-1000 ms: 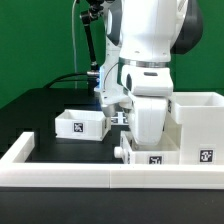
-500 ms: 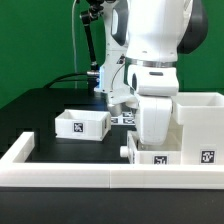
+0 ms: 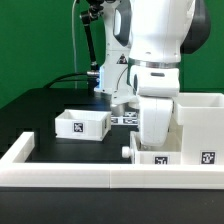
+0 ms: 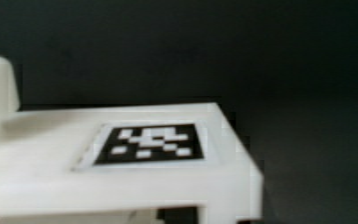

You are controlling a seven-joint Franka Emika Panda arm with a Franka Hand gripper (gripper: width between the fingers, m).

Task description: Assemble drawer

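The drawer's tall white casing (image 3: 201, 122) stands at the exterior view's right. One small open-top box (image 3: 83, 123) with a square tag sits on the black table at the left. A second small box (image 3: 152, 157), with a tag and a knob (image 3: 124, 152), lies right under my gripper (image 3: 157, 143), beside the casing. The hand's body hides the fingers there. The wrist view shows a white drawer surface (image 4: 51, 165) with a tag (image 4: 153, 143), close and blurred. No finger shows clearly, so I cannot tell whether the jaws are open or shut.
A low white border wall (image 3: 70, 178) runs along the front and the left side. A black stand with cables (image 3: 90, 50) rises at the back. The tagged marker board (image 3: 128, 118) lies behind the arm.
The hand has shifted a little toward the exterior view's right, and the small box under it has moved the same way, closer to the casing.
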